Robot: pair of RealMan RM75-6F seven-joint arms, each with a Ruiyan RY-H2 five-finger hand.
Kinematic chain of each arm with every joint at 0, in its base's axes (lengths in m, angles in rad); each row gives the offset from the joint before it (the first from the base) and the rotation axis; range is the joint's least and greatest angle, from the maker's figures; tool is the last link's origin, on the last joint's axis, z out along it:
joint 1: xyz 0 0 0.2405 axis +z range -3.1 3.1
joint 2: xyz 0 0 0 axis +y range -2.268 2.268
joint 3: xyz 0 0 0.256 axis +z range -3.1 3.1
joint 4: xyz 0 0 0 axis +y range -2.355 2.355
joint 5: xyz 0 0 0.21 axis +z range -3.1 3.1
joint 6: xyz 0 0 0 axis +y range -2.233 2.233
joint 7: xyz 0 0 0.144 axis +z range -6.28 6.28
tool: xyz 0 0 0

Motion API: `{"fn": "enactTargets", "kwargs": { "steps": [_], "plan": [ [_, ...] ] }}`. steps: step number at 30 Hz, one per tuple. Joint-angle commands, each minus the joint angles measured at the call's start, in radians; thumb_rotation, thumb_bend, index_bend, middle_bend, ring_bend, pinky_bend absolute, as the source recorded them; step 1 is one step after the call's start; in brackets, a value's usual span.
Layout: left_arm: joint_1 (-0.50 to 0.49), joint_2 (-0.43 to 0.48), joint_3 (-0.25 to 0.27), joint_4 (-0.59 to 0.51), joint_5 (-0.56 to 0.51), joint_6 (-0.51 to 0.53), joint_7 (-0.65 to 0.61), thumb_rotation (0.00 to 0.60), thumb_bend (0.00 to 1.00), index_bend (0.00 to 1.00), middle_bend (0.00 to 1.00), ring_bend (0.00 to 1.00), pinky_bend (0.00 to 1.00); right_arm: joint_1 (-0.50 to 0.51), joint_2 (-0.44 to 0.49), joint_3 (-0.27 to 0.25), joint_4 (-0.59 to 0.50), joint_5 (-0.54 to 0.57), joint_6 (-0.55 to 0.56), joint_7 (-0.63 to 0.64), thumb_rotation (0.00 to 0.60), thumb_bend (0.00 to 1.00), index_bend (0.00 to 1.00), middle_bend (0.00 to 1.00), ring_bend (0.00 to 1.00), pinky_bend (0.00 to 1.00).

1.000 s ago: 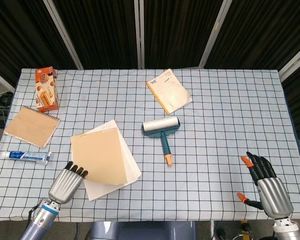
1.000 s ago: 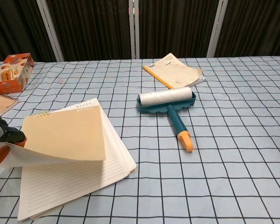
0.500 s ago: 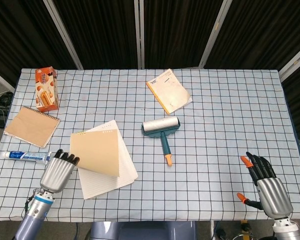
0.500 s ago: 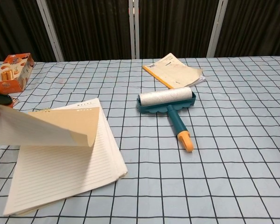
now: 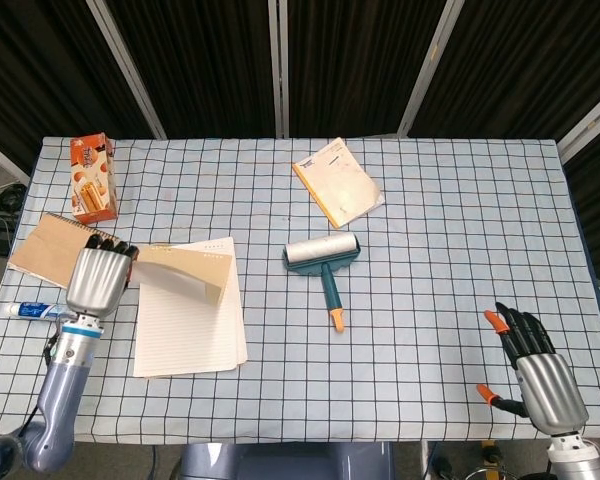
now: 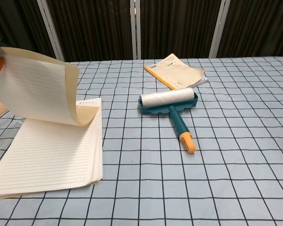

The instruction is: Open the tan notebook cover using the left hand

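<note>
A table (image 5: 450, 230) draped in a blue-white checked cloth is filling most of the head view, backed by dark curtains. Left of centre the tan notebook (image 5: 188, 318) is lying with its lined pages showing, and its tan cover (image 5: 180, 272) is curling up off the upper left corner; in the chest view the cover (image 6: 37, 87) is arching high at the left edge of the frame, lined inner face toward the camera, top edge bent back over the pad.

The left hand (image 5: 98, 280) is standing at the middle left of the head view, fingers curled around the lifted cover's free edge and holding it up; in the chest view only an orange fingertip is peeking in at the far left border. The right hand (image 5: 535, 370) is hovering at the lower right corner, well apart from everything, fingers spread and holding nothing.

A lint roller (image 5: 325, 265) with a teal handle and orange tip is lying just right of the notebook. A yellow-edged paper pad (image 5: 338, 182) is resting at upper centre. A brown spiral notebook (image 5: 45, 240) is lying partly behind the left hand. An orange snack box (image 5: 93, 178) is sitting at upper left. A toothpaste tube (image 5: 35, 311) is poking out beside the left wrist.
</note>
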Motion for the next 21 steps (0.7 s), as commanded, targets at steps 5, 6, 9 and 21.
{"fn": "enactTargets", "kwargs": {
  "steps": [5,6,9,21],
  "plan": [
    [-0.076,-0.009,-0.073,0.057,-0.084,-0.041,0.001,0.600,0.73,0.73,0.53,0.47,0.34,0.004,0.000,0.005,0.005,0.021,-0.014,0.000,0.600,0.06,0.06,0.00,0.00,0.00],
    [-0.089,-0.013,-0.085,0.070,-0.100,-0.049,-0.002,0.600,0.73,0.73,0.53,0.47,0.34,0.005,-0.001,0.007,0.007,0.028,-0.017,0.000,0.600,0.06,0.06,0.00,0.00,0.00],
    [-0.125,-0.023,-0.106,0.113,-0.133,-0.072,-0.007,0.600,0.73,0.73,0.53,0.47,0.33,0.009,-0.004,0.011,0.013,0.046,-0.029,0.000,0.600,0.06,0.06,0.00,0.00,0.00],
    [-0.268,-0.081,-0.149,0.355,-0.210,-0.174,-0.025,0.600,0.72,0.71,0.52,0.47,0.33,0.009,-0.004,0.014,0.008,0.061,-0.035,-0.012,0.600,0.06,0.06,0.00,0.00,0.00]
  ]
}}
